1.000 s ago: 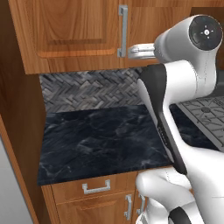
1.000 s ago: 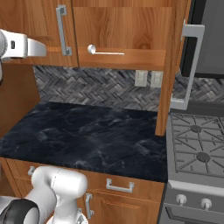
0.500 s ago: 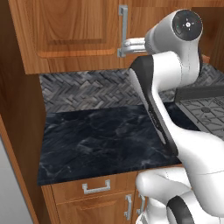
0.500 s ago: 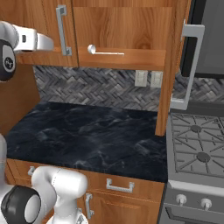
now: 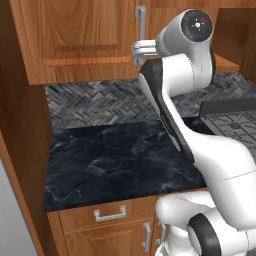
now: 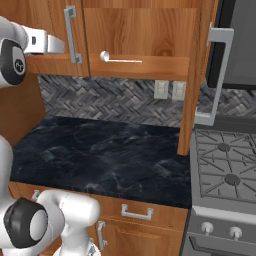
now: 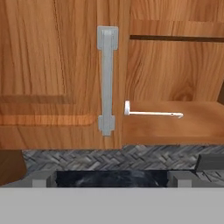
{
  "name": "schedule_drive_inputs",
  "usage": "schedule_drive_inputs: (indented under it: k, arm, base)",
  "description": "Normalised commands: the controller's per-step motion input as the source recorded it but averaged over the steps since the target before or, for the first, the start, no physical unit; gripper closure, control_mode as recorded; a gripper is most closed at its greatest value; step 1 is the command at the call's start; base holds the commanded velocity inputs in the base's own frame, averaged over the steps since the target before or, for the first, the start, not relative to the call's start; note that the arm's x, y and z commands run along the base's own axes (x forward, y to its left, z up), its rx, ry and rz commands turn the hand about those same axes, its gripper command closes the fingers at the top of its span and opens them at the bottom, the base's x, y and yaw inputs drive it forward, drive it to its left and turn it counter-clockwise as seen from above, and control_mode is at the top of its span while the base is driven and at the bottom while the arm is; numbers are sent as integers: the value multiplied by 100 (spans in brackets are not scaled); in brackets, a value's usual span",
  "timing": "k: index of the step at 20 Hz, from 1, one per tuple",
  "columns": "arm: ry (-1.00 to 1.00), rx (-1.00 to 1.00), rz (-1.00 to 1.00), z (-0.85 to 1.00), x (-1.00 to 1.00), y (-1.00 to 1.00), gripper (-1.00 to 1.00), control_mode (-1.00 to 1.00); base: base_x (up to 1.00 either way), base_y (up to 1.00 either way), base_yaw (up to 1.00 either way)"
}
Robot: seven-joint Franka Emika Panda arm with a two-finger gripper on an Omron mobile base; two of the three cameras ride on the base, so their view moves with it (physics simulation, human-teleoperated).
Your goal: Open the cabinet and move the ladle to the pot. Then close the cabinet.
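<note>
Jaws wide apart, holding nothing, near cabinet [image 7: 52,65] handle [image 7: 106,78]; ladle [image 7: 151,113] inside.

The arm reaches up and forward, its claw [image 5: 136,52] spread wide.

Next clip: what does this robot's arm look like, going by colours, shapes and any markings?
The arm is glossy white, built of rounded, tube-like segments. Its joints are dark: a round black cap with a small pale mark at its centre sits on the upper joint, and a black band runs down the side of the link below it. The gripper is a pale grey, boxy piece. No cables or lettering show.
</note>
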Motion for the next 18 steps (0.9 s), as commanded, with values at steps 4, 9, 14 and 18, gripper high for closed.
schedule_drive_inputs:
  k: [4, 9, 14, 18]
  arm:
    - [0, 0, 0, 0, 42, 1, -100, -100]
    - [0, 0, 0, -2, 49, 0, -100, -100]
    - [0, 0, 0, -3, 43, 0, -100, -100]
    - [0, 0, 0, -6, 39, 0, -100, -100]
  base:
    - [0, 0, 0]
    - [0, 0, 0]
    - [0, 0, 0]
    - [0, 0, 0]
